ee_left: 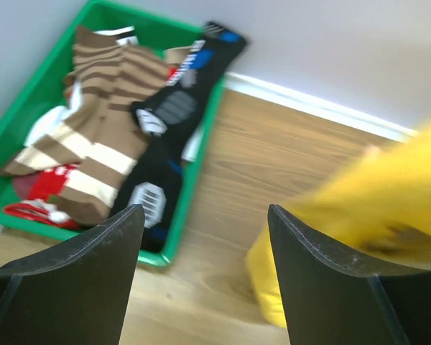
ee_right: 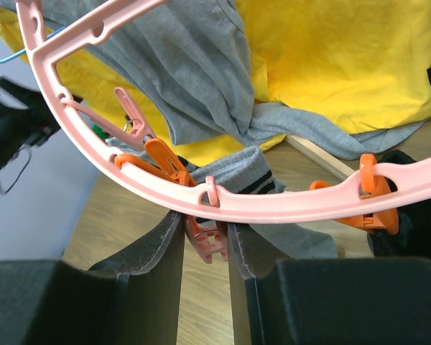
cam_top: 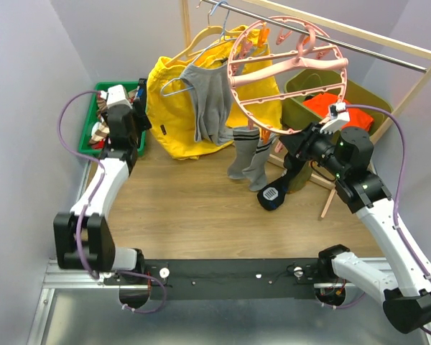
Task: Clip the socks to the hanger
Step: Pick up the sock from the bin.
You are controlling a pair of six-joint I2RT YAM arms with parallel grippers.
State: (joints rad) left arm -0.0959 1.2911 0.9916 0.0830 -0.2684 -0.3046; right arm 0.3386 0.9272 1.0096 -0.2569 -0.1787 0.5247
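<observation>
Pinching a clip (ee_right: pixel 210 243) with right gripper (ee_right: pixel 206 251), left gripper (ee_left: pixel 202 219) spread wide over socks (ee_left: pixel 160 169). Grab one by the cuff.

I see a pink hanger (ee_right: pixel 287 207) with pink and orange clips (ee_right: pixel 165 162), dark-banded grey socks (cam_top: pixel 246 154), a yellow jacket (cam_top: pixel 174 97), a grey shirt (cam_top: pixel 210 100), and a green bin (ee_left: pixel 29 93) with brown-and-white striped socks (ee_left: pixel 104 136) and a white-patched black sock (ee_left: pixel 165 144).

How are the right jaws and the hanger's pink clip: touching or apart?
Touching. Right wrist view: the right gripper jaws press both sides of the pink clip.
</observation>
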